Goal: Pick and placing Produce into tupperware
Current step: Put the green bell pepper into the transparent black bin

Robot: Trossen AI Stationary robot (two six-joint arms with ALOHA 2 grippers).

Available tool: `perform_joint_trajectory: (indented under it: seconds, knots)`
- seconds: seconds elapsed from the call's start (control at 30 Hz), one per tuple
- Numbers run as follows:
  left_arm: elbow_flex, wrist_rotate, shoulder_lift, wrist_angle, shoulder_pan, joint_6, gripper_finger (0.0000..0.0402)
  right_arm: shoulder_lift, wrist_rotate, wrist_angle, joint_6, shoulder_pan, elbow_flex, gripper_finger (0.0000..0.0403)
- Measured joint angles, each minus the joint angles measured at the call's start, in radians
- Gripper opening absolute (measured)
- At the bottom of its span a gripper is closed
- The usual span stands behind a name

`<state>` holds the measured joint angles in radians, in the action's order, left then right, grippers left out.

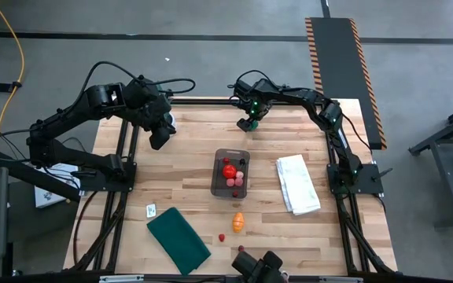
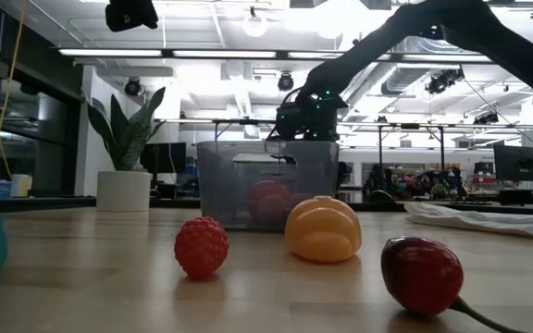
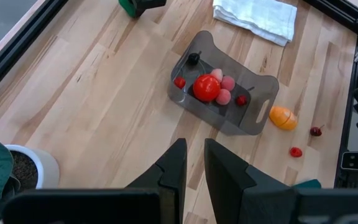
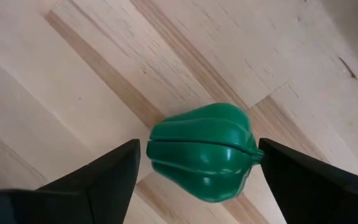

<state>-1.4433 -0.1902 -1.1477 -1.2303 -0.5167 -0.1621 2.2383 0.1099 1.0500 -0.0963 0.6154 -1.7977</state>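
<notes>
The right gripper [image 4: 197, 163] hangs low over the green round produce [image 4: 201, 151] at the far edge of the table [image 1: 187, 149], its fingers spread most of the way and holding nothing — one dark finger stands to each side of the fruit with bare wood showing in both gaps. The step in hand looks like the grasp itself. To do it well, the pincer should come straight down until the fingertips sit below the fruit's widest part, then close evenly; the ribbed, rounded shape may squirt sideways if one finger touches first, so keeping the fruit centred between them matters.

The tupperware [image 1: 230, 173] lies well nearer the table's middle than this pincer, already holding a red ball [image 1: 228, 170] and a few pink and small red pieces. The lift must clear its wall before the release.

Away past the container from the pincer, an orange piece [image 1: 238, 222], a small red berry [image 1: 222, 237] and a dark cherry [image 2: 421, 275] lie on the wood, not yet packed.

The left gripper [image 3: 192, 167] waits high over the left side beside the potted plant [image 2: 126, 153], fingers nearly together and empty.
</notes>
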Motion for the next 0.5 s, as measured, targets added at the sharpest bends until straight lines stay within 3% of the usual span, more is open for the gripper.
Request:
perform_joint_trajectory:
  seconds: [0.5]
  knots:
    - [0.0, 0.0, 0.0, 0.0, 0.0, 0.0, 0.0046, 0.0, -0.023, 0.015, -0.005, 0.022, 0.0, 0.0314]
